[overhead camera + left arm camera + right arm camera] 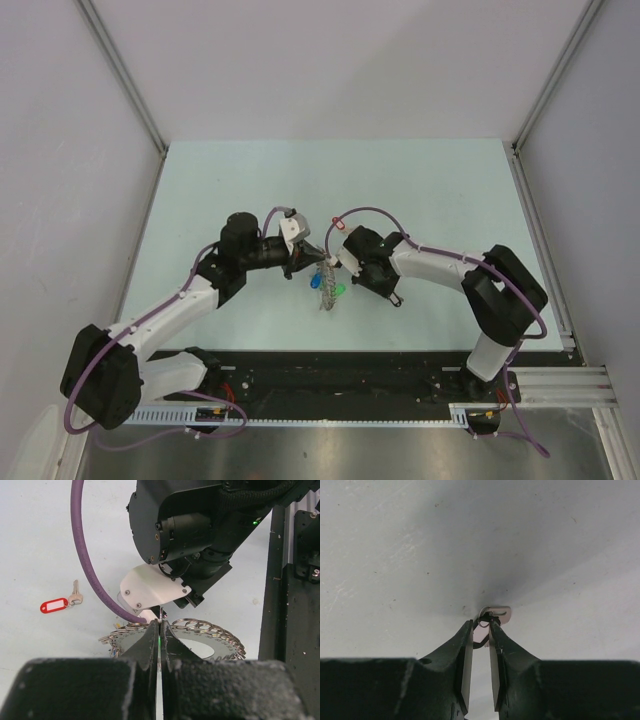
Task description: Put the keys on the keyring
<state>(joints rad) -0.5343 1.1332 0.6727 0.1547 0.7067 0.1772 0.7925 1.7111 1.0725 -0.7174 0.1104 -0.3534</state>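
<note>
My left gripper [159, 623] is shut on the thin grey wire of the keyring [161, 613]. The keyring [325, 296] hangs between the two grippers with a blue tag [315, 282] and a green tag [339, 290] on it. My right gripper [481, 625] is closing on a key with a black tag [481, 639]. Its small split loop and silver key head [499, 613] show just past the fingertips. In the top view the left gripper [300, 263] and the right gripper [336, 262] nearly meet. A red-tagged key [54, 605] lies on the table near the middle, beyond the grippers.
The keyring with its many small rings [215, 636] hangs from the left gripper. The right arm's black wrist [200, 525] and purple cable [85, 555] hang close in front of it. The pale green table [420, 190] ends at grey walls and a black rail [350, 375].
</note>
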